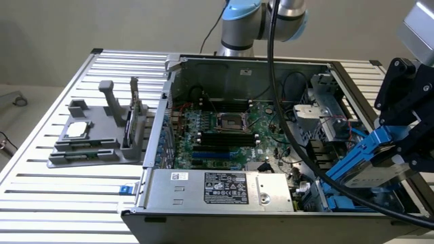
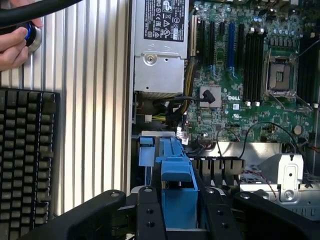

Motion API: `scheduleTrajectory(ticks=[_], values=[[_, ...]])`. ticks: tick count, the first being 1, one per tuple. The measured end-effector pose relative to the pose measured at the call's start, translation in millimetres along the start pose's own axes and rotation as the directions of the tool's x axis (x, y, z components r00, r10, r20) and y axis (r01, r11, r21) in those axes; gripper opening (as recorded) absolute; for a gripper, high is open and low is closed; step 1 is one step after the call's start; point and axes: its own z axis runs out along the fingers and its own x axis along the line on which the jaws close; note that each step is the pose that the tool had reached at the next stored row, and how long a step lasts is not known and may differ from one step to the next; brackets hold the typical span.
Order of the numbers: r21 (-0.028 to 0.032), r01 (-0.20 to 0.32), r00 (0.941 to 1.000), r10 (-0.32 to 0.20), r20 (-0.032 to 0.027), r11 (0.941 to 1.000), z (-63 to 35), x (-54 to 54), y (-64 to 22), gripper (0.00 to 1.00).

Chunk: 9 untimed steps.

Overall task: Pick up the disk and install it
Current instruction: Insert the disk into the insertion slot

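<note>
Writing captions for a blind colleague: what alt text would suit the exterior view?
A black gripper holds the disk, in its blue carrier, tilted over the open computer case at the exterior view's right. The case's green motherboard is exposed, and a grey parts holder stands on the slatted table at the view's left.

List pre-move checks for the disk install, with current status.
1. Grip: gripper opening around the disk: not ok.
2. Install: the disk held tilted above the case, not seated: not ok.
3. Clearance: black cable crosses the case near the disk: cannot tell.
4. People: hand on the table by the keyboard, outside the case: ok.
5. Landing spot under the disk: hidden, cannot tell.
</note>
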Motion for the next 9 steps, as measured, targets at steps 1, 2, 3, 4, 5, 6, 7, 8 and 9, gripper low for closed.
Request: scheduleTrajectory(ticks=[1, 2, 3, 4, 5, 6, 7, 8, 9], values=[[-0.0002, 0.002, 1.0000, -0.002, -0.0001, 1.0000, 0.6, 0.2, -0.1, 0.33], [-0.0004, 0.003, 1.0000, -0.003, -0.0001, 1.0000, 1.1, 0.5, -0.1, 0.33], [-0.0006, 0.005, 1.0000, -0.005, -0.0003, 1.0000, 1.7, 0.7, -0.2, 0.33], [-0.0007, 0.006, 1.0000, -0.006, -0.0004, 1.0000, 2.2, 0.9, -0.2, 0.33], [-0.0008, 0.007, 1.0000, -0.007, -0.0004, 1.0000, 2.7, 1.2, -0.3, 0.33], [-0.0011, 0.009, 1.0000, -0.009, -0.0005, 1.0000, 3.2, 1.4, -0.4, 0.33], [-0.0012, 0.010, 0.9999, -0.010, -0.0006, 0.9999, 3.6, 1.7, -0.4, 0.33], [-0.0014, 0.012, 0.9999, -0.012, -0.0004, 0.9999, 4.2, 1.9, -0.5, 0.33], [-0.0015, 0.013, 0.9999, -0.013, -0.0003, 0.9999, 4.9, 2.2, -0.5, 0.33]])
